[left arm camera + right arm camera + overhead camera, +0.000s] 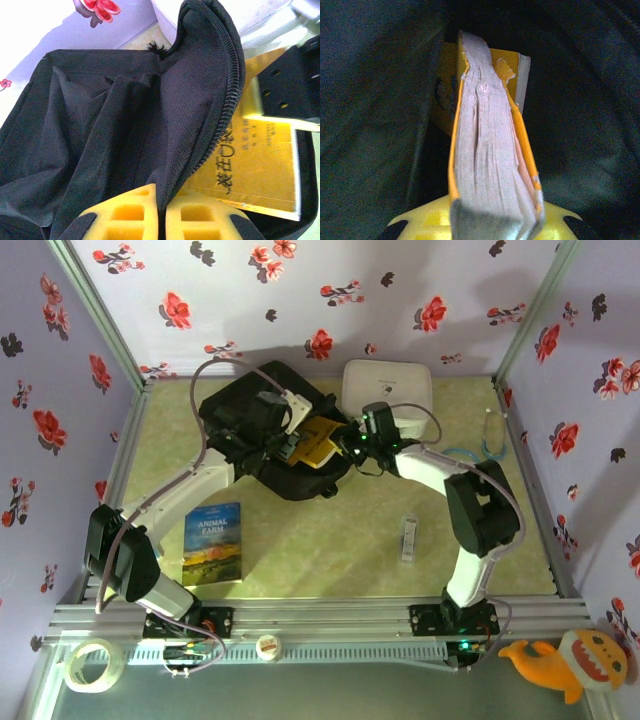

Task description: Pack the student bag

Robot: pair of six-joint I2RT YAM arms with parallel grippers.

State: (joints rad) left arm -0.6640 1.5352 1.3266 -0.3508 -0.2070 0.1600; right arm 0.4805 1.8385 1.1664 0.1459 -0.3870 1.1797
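Your left pincer [162, 212] pinches the zip-edged flap [200, 100] of the large black soft fabric backpack [300, 483], lying just left of a white rounded zip case [388, 388]; your right pincer [495, 222] is letting go of a yellow paperback book [487, 140] inside its mouth. The fabric looks limp and light, likely to sag: hold it at the stiffer zip seam.

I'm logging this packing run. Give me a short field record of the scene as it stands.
bag: black, open, at the back of the workspace
left claw: shut on the flap, lifting it
right claw: letting go of the yellow book, which is partly inside the bag's opening
outside bag: Animal Farm book, near left; white case, back right
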